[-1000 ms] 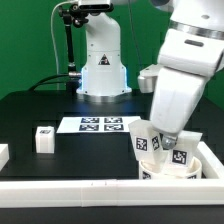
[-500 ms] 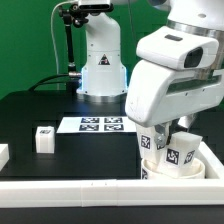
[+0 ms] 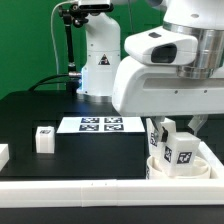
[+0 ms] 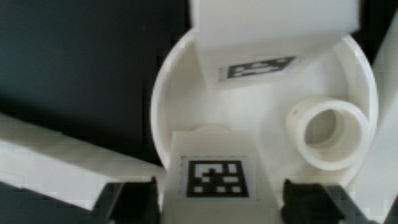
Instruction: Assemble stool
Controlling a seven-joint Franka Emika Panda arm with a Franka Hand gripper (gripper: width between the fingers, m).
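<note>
Along the near edge of the exterior view runs a long white border rail (image 3: 80,187), and just behind it, toward the exterior view's right, sits the stool seat (image 3: 180,166), a thick round white disc pressed up close to the rail corner. Two blocky legs stand up from the seat: the nearer leg (image 3: 183,150) shows its black-and-white tag to the camera, and a second leg (image 3: 156,134) rises just beside it toward the exterior view's left, partly behind the arm. The gripper (image 4: 219,190) hangs over this cluster; in the wrist view its two dark fingers (image 4: 132,200) sit close either side of a tagged white leg, pinching it between them, with the curved seat surface, a second tag and a round socket hole (image 4: 331,132) spread out beyond. In the exterior view the fingers show below the wrist housing. Toward the exterior view's left, well apart from the seat, a loose leg (image 3: 44,138) stands upright on the black table (image 3: 40,110), and a further white part (image 3: 3,154) shows at the frame edge. Farther back lies the marker board (image 3: 99,124), flat on the table. Behind it stands the arm's white base (image 3: 101,60), with a black stand (image 3: 68,40) beside it.
</note>
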